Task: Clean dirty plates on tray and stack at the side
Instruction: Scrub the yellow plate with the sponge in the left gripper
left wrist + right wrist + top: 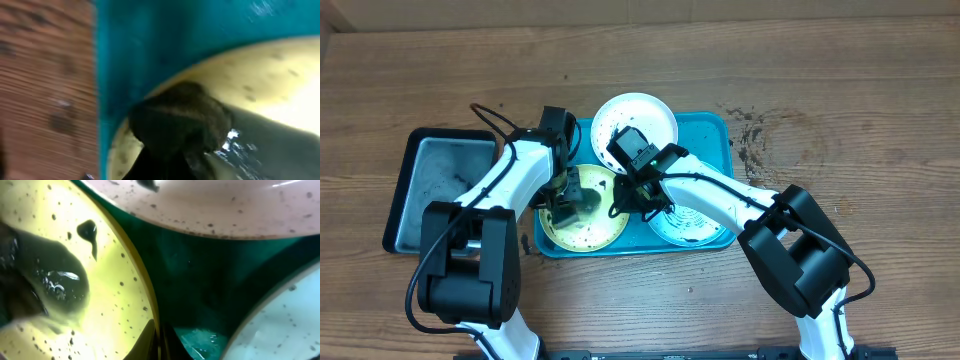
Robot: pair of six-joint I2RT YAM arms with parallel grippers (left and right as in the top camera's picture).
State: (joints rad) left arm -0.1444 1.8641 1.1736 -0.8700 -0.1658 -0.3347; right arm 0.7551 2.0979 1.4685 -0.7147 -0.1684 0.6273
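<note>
The turquoise tray [705, 135] holds three dirty plates: the white plate [638, 118] at the back, the yellow-green plate [595, 230] at front left, the mint plate [688, 226] at front right. My left gripper [563, 200] is shut on a dark wet wad [180, 120] and presses it onto the yellow-green plate [260, 70]. My right gripper [632, 195] is shut on that plate's right rim; its fingers [161, 342] sit on either side of the rim. The yellow-green plate [110, 255] is speckled, with a wet smear.
A black tray [440, 190] lies left of the turquoise tray on the wooden table. Black dirt specks [750, 135] lie on the wood right of the tray. In the right wrist view the white plate [210, 205] and mint plate [285, 325] flank bare tray floor [200, 280].
</note>
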